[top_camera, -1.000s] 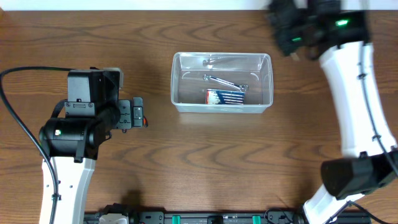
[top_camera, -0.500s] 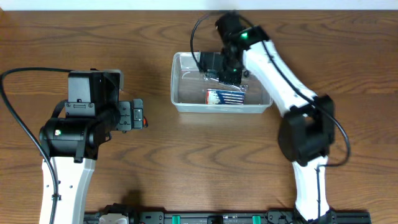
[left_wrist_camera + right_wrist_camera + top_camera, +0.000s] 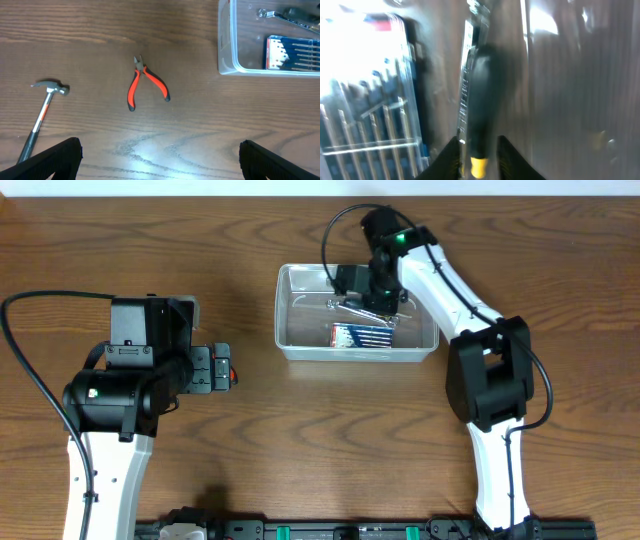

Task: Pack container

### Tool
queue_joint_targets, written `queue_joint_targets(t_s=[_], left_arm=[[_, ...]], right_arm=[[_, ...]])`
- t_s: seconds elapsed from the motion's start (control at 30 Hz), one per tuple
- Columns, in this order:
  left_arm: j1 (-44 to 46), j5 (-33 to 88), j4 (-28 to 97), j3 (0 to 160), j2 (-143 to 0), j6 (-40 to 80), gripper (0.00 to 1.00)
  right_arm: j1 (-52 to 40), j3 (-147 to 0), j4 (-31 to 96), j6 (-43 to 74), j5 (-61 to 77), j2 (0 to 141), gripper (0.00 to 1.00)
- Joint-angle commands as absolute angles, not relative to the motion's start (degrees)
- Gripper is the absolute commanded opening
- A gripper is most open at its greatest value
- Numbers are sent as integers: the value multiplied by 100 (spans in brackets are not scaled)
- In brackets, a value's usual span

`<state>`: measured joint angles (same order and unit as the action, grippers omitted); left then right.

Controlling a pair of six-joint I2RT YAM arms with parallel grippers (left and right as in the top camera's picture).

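Your right tool (image 3: pixel 479 162) was down in the container (image 3: pixel 283 320).
It straddled a blurred black-handled implement (image 3: pixel 481 95); clenched or released, I couldn't tell. Your left tool (image 3: pixel 160 157) hung released.

Clear, glossy plastic container (image 3: pixel 281 310); wood-grain bench (image 3: pixel 200 125) with a faint sheen; pliers (image 3: pixel 146 82) with red-and-black coated grips; hammer (image 3: pixel 50 90) with a bright metal head.
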<state>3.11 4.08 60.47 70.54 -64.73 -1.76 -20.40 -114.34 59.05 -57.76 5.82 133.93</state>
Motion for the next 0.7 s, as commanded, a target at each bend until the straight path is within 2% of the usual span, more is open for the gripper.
queue_joint_targets(t_s=[0.0, 0.07, 0.13, 0.43, 0.5, 0.53, 0.67], left_arm=[[325, 342, 6082, 7159, -6484, -233, 98], [325, 342, 6082, 7159, -6484, -233, 98], [325, 342, 6082, 7159, -6484, -233, 98], [325, 342, 6141, 7223, -6442, -60, 98], [325, 342, 6283, 7411, -6431, 235, 98], [325, 340, 6372, 7535, -6438, 379, 99], [325, 161, 6547, 7937, -6624, 1483, 99]], right_arm=[[-1918, -11450, 5916, -5614, 611, 13397, 52], [-1914, -11450, 5935, -5612, 648, 13397, 62], [-1922, -11452, 5972, -5605, 690, 13391, 66], [-2318, -11662, 6381, -5426, 895, 12278, 73], [-2359, -11782, 6418, -5369, 816, 11773, 79], [-2353, -11841, 6381, -5249, 788, 11496, 97], [-1905, -11928, 5907, -4134, 781, 10575, 99]])
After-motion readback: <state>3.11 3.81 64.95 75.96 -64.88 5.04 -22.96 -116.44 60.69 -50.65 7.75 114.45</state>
